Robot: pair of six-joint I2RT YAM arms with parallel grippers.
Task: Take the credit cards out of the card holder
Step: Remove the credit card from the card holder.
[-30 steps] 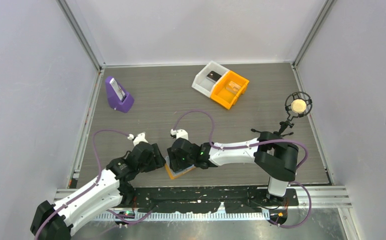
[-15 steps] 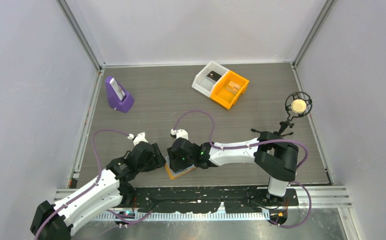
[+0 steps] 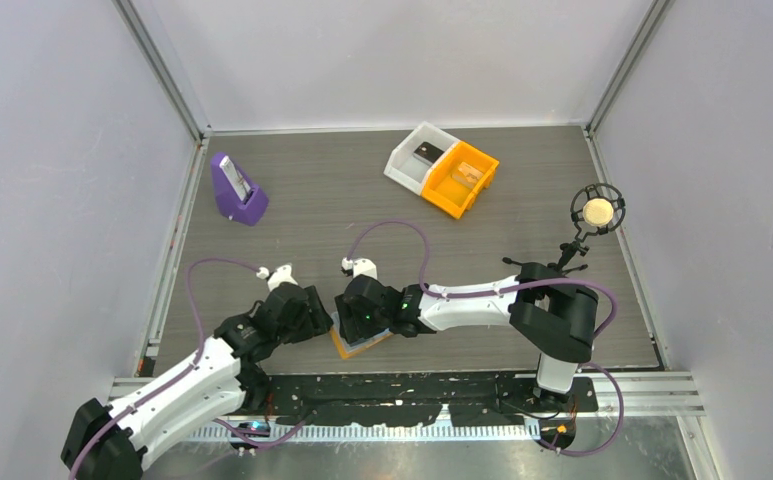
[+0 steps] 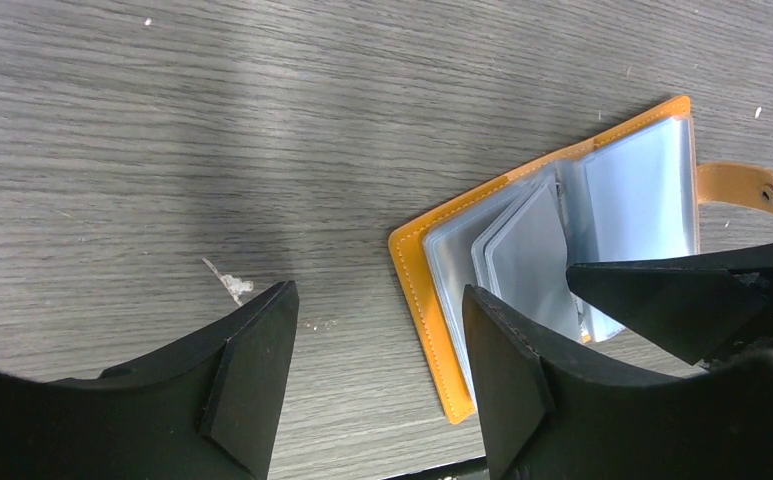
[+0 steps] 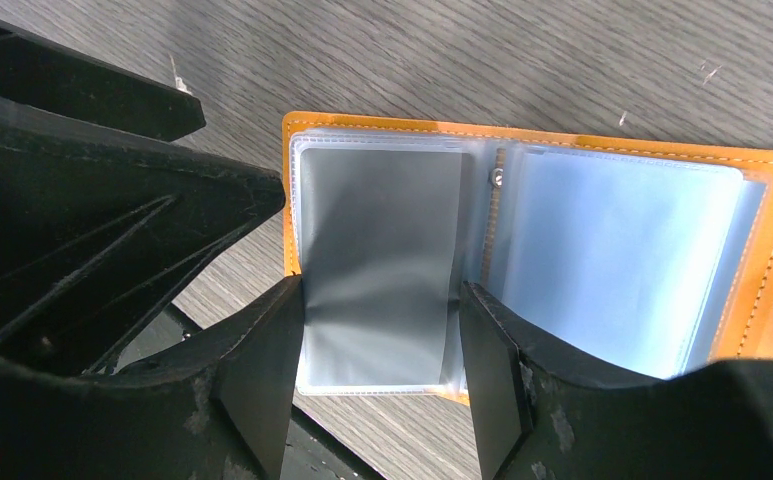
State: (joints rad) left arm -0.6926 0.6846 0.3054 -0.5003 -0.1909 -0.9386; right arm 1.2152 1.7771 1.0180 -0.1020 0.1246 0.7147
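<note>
The card holder (image 4: 417, 290) lies open like a book on the wooden table (image 4: 212, 120), near its front edge and just to the right of the left jaws. It has an orange cover with pale stitching, and its strap (image 4: 742, 188) with a small stud sticks out on the far side from them. The plastic leaves inside show only as cloudy grey-blue, and any print on them cannot be made out.

The left gripper (image 4: 377, 310) stands released, its jaws well apart over bare wood and nothing between them. Its right finger (image 4: 522, 400) overlaps the holder's near corner; whether it touches cannot be told.

The right gripper (image 5: 382, 285) reaches in from the opposite side with its jaws wide. They grasp the front sleeve (image 5: 382, 220) across its width. Each side edge of that leaf meets the inner face of a finger, one at the cover's outer edge and one by the spine. The leaf looks slightly bowed. The other leaves lie flat just outside the jaws, on the strap side.

Well beyond both pairs of jaws, toward the back of the table, a purple stand (image 3: 237, 195) holds a pale slab off to the left. A white bin (image 3: 399, 165) and an orange bin (image 3: 442, 200) sit touching to the right. The white one holds a small dark item, too small to identify. Far right of the right jaws stands a round microphone (image 3: 597, 211).
</note>
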